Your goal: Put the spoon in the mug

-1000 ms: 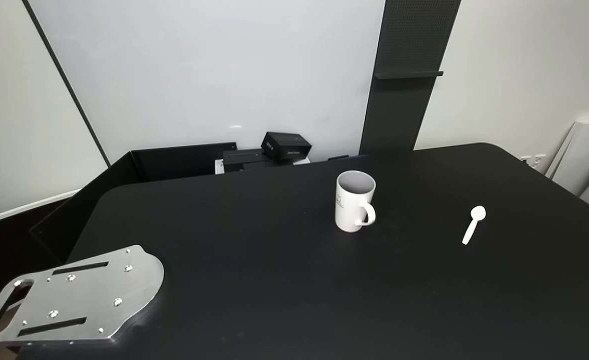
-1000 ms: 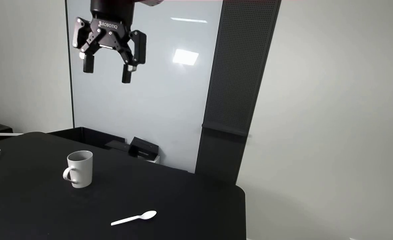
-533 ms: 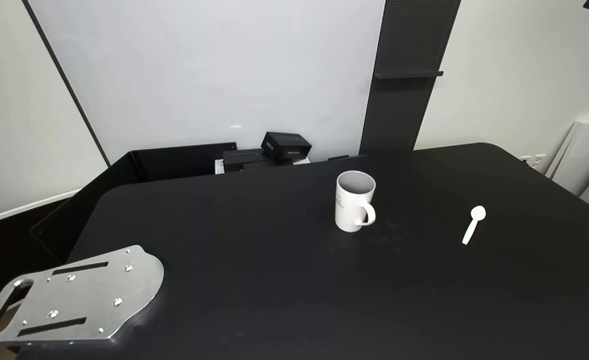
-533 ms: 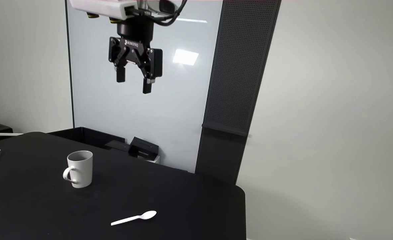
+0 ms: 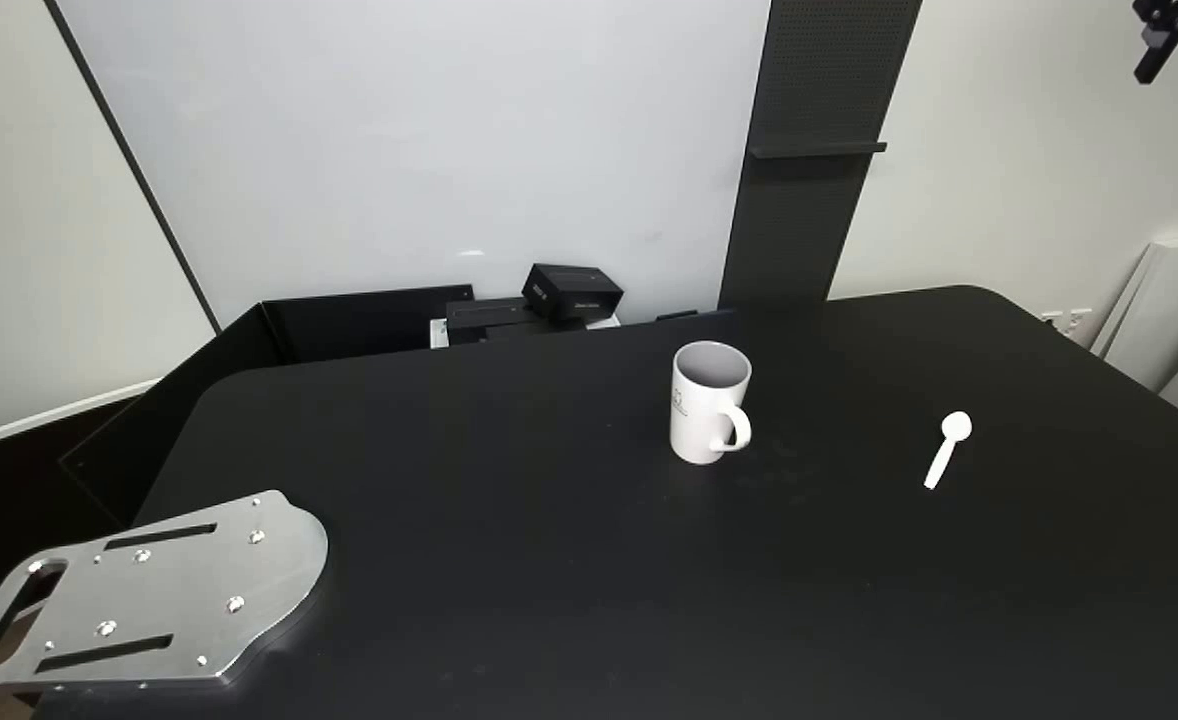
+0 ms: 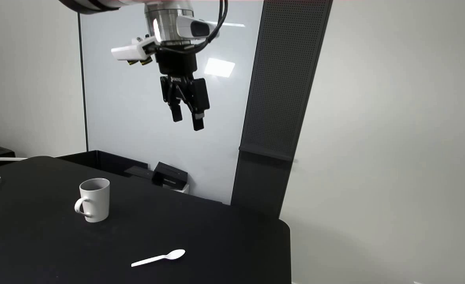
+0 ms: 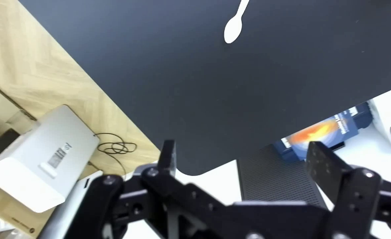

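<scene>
The white spoon lies flat on the black table in both exterior views (image 5: 940,461) (image 6: 174,255); in the wrist view its bowl (image 7: 233,30) shows at the top, the handle end cut off. The white mug stands upright on the table in both exterior views (image 5: 694,425) (image 6: 99,203), apart from the spoon; it is out of the wrist view. My gripper (image 6: 187,124) is open and empty, high above the table. In the wrist view its fingertips stand wide apart (image 7: 242,143). In an exterior view only a finger (image 5: 1157,52) shows at the top right.
A silver metal plate (image 5: 189,590) lies at the table's (image 5: 509,560) near left. Black boxes (image 5: 574,292) sit behind the far edge, by a whiteboard and a dark perforated panel (image 6: 284,98). The wrist view shows a white box (image 7: 59,156) on the floor beyond the table edge.
My gripper has moved down and to the right in an exterior view and has tilted; a finger has come into view at the top right elsewhere. Spoon and mug have not moved.
</scene>
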